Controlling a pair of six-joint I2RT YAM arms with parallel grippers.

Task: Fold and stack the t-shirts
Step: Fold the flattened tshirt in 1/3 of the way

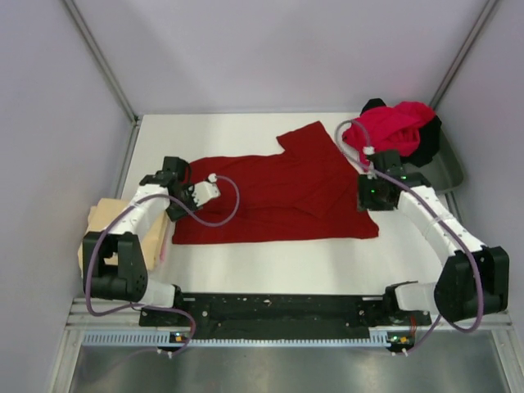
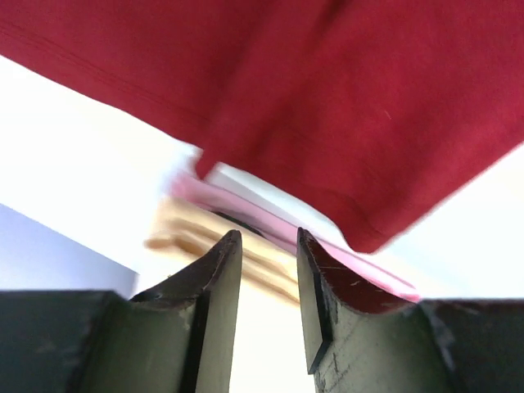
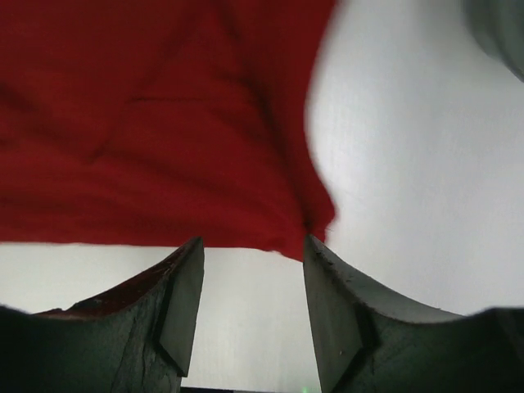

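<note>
A dark maroon red t-shirt [image 1: 278,192] lies spread flat on the white table, one sleeve pointing to the back. My left gripper [image 1: 177,205] hovers at its left edge; in the left wrist view my left gripper [image 2: 266,233] is slightly open and empty, just off the maroon hem [image 2: 360,221]. My right gripper [image 1: 370,201] is over the shirt's right edge; in the right wrist view my right gripper [image 3: 252,241] is open and empty, and the maroon corner [image 3: 315,221] is close to its right fingertip. A folded pale beige t-shirt [image 1: 102,221] lies at the left. A bright red t-shirt [image 1: 397,127] and a black one [image 1: 431,135] are heaped at the back right.
A grey-green tray [image 1: 446,170] stands at the back right under the heaped shirts. A thin pink strip [image 2: 344,262] lies beside the beige shirt. Walls close in at the left, back and right. A metal rail [image 1: 270,336] runs along the near edge.
</note>
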